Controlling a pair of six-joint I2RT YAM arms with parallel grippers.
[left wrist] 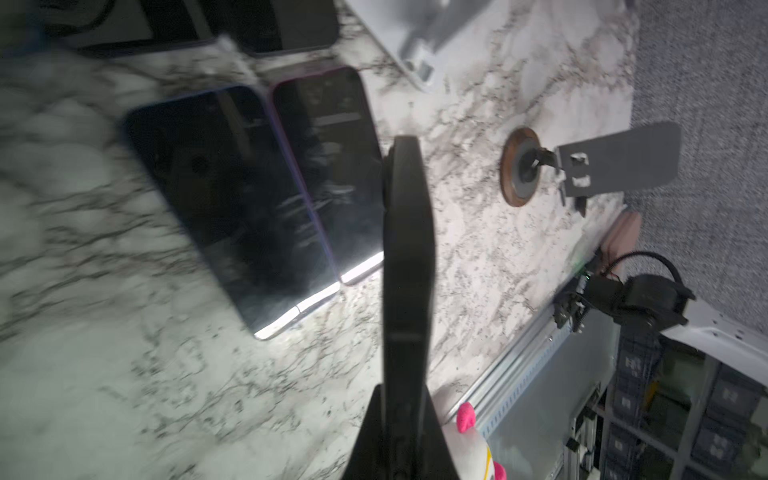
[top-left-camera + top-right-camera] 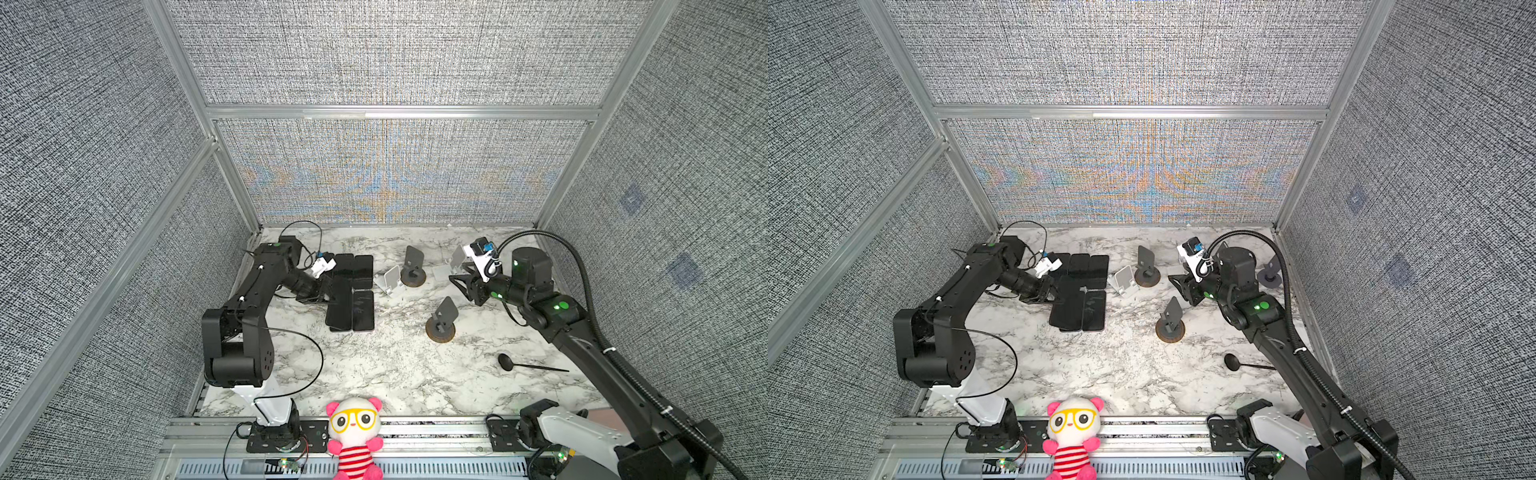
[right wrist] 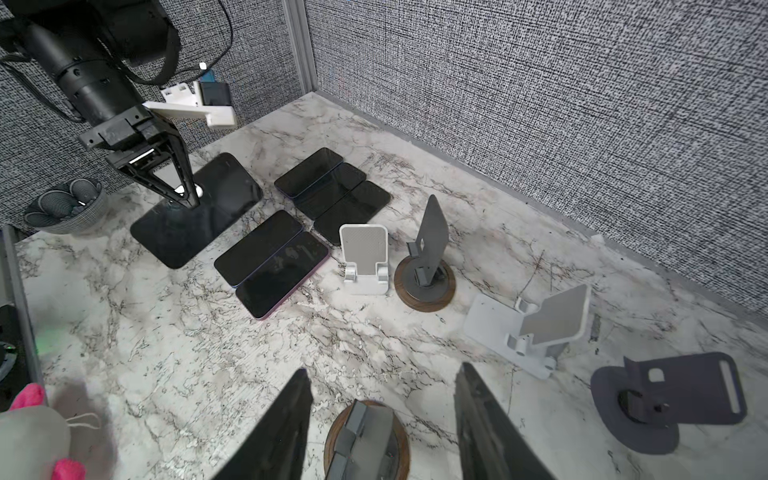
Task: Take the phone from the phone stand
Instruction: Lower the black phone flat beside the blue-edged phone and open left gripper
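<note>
My left gripper [image 2: 328, 291] is shut on a black phone [image 3: 208, 216], pinching it near the middle of one long side. The phone [image 2: 338, 307] slants low over the marble table, beside several other black phones [image 2: 357, 270] that lie flat. It shows edge-on between the jaws in the left wrist view [image 1: 407, 249]. Every phone stand in view is empty: a white one [image 3: 365, 257], a grey one on a wooden disc [image 3: 428, 270], another white one [image 3: 536, 328] and a dark one [image 3: 665, 407]. My right gripper [image 3: 382, 374] hangs open above a further wooden-based stand [image 2: 441, 320].
A plush toy [image 2: 355, 432] sits at the table's front edge. A black spoon [image 2: 509, 362] lies at the right front. A small grey basket [image 3: 62, 208] stands behind the left arm. Fabric walls enclose the table on three sides.
</note>
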